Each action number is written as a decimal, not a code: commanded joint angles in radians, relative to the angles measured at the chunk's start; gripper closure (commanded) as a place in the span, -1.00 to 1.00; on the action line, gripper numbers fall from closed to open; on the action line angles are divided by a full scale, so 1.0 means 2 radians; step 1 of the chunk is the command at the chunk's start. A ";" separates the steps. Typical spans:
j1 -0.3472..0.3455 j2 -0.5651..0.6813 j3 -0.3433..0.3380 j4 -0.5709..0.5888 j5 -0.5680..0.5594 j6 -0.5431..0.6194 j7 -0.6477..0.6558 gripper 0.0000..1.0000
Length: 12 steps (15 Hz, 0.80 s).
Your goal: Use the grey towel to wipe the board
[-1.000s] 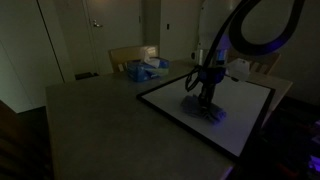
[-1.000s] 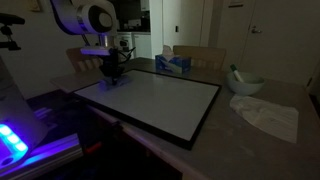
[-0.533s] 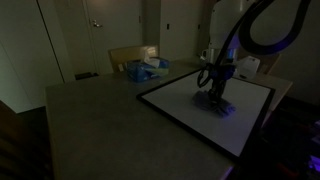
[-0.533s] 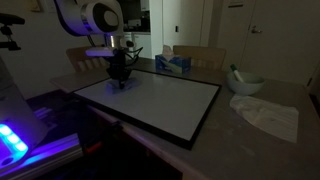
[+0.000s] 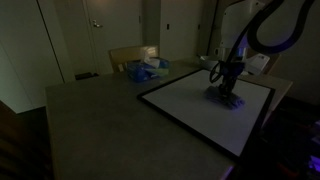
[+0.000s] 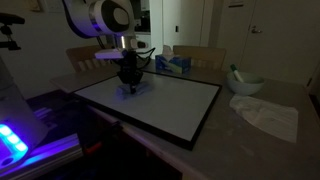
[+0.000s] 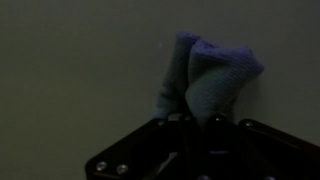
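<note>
Dragging the grey towel (image 7: pixel 208 75) across the board (image 6: pixel 178 103), I have my gripper (image 6: pixel 131 84) clamped on its bunched top; the cloth lies inside the board's black frame, near one edge.

grey towel (image 7: pixel 207 76) bunched, upright, on white board (image 6: pixel 176 102)

We see the board (image 6: pixel 175 108) flat on the table (image 5: pixel 90 120), the grey towel (image 6: pixel 136 89) on it under the gripper (image 6: pixel 130 84). Box (image 6: pixel 175 63) behind the board, bowl (image 6: pixel 245 83) and cloth (image 6: pixel 268 115) beside it.
</note>
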 commanded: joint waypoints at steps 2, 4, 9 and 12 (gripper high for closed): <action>-0.010 0.000 -0.003 0.001 -0.013 -0.002 0.015 0.81; -0.010 0.000 -0.003 0.001 -0.013 -0.002 0.018 0.81; -0.009 0.004 -0.014 0.003 -0.029 -0.004 0.027 0.95; -0.015 0.007 -0.033 0.004 -0.050 0.002 0.031 0.95</action>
